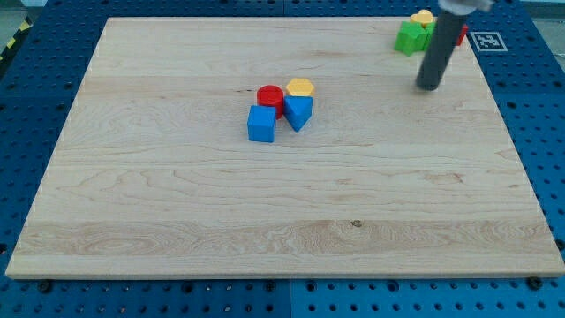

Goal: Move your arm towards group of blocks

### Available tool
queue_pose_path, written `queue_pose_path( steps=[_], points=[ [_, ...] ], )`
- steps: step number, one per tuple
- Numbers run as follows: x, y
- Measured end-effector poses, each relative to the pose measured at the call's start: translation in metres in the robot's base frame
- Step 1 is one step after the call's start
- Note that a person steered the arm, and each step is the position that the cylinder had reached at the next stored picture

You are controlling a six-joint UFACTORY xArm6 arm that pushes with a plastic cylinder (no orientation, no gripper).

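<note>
Tip (429, 87) down on the wooden board (177, 212), upper right quarter of the view, rod rising up and out of frame at the view's top. No jaws on this rig, only a plain dark rod; nothing held, nothing touched by the end of it.

Closest to the tip: small corner cluster just up and to the view's left of the rod. Green block (410, 38), shape unclear, sitting near the board's top edge; yellow block (423, 17) behind it; sliver of red block (462, 34) showing on the rod's right side, mostly hidden. Tip apart from all three.

Main group near board centre, well apart from the tip, toward the view's left and slightly lower. Four pieces packed tight: red cylinder (270, 96) at the back left, yellow hexagonal block (300, 87) at the back right, blue cube (261, 124) front left, blue triangular block (298, 112) front right. Neighbours touching or nearly so.

Bare wood between tip and group. Wide open board along the view's bottom, left side and lower right. Blue pegboard table (35, 106) around all four edges; fiducial marker (486, 41) just off the top right corner
</note>
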State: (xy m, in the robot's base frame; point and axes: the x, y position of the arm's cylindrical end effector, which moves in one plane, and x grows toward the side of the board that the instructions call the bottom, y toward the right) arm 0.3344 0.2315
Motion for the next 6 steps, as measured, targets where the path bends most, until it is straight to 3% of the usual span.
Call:
queue_pose_path(
  steps=[2,4,5,6],
  points=[
    [-0.024,0.113],
    [-0.116,0.107],
    [-0.113,0.083],
    [-0.106,0.021]
  ],
)
